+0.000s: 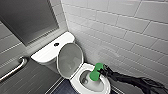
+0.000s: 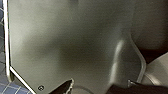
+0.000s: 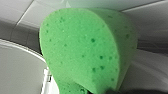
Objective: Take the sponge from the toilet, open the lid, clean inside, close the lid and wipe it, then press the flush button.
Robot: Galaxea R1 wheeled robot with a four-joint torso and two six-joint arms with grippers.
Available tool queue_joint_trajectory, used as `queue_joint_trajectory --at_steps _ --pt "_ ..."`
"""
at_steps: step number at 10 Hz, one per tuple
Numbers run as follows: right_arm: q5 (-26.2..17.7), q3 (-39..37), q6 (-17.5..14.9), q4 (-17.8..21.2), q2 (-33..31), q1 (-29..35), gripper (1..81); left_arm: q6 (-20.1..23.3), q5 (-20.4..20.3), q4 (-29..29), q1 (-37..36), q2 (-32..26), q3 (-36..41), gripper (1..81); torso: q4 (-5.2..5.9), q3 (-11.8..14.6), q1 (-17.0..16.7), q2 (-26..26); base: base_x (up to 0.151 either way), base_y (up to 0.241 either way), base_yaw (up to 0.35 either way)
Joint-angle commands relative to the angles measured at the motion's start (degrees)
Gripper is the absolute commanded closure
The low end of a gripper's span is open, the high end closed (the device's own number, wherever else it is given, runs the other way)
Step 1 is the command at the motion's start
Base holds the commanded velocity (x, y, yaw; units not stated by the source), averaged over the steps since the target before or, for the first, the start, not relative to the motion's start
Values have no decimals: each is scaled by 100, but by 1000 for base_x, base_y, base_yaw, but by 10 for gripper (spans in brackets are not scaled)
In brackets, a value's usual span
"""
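Sponge (image 1: 94, 74) is held clamped by R gripper (image 1: 100, 72), lying at its 9 o'clock, over 3 o'clock rim of toilet (image 1: 75, 81). Seen bright green, pitted w/ pores, rounded ends. Lid (image 1: 70, 58) is raised.

White tiled wall (image 1: 130, 27), metal grab bar (image 1: 12, 68), dark blue floor (image 1: 63, 88)

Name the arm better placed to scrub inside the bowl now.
Right, most likely. The right hand grips the sponge just over the toilet bowl, and the lid stands open.
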Motion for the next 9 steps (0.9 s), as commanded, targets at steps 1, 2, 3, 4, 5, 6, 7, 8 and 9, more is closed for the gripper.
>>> queue_joint_trajectory --at_steps 1,2,3,4,5,6,7,8,9 --pt "-525 321 109 59 -563 413 811 54 492 -3 70 36 -102 10 0 0 0 0 0 0 0" --pt "-542 777 117 32 -932 491 811 63 492 6 70 132 -207 10 0 0 0 0 0 0 0" --pt "-577 1239 109 32 -1237 562 811 71 501 24 70 263 -390 10 0 0 0 0 0 0 0" --pt "-586 1577 109 23 -1486 615 811 71 501 24 70 351 -505 10 0 0 0 0 0 0 0" --pt "-586 1831 100 23 -1687 659 811 80 501 33 70 405 -559 10 0 0 0 0 0 0 0" --pt "-604 2076 100 23 -1853 651 811 80 492 24 70 414 -568 10 0 0 0 0 0 0 0" --pt "-604 2245 109 41 -1978 624 811 80 483 33 70 431 -560 10 0 0 0 0 0 0 0" --pt "-595 2455 109 50 -2118 581 811 80 483 33 70 449 -568 10 0 0 0 0 0 0 0" --pt "-595 2639 117 59 -2241 501 811 80 475 33 70 449 -568 10 0 0 0 0 0 0 0"
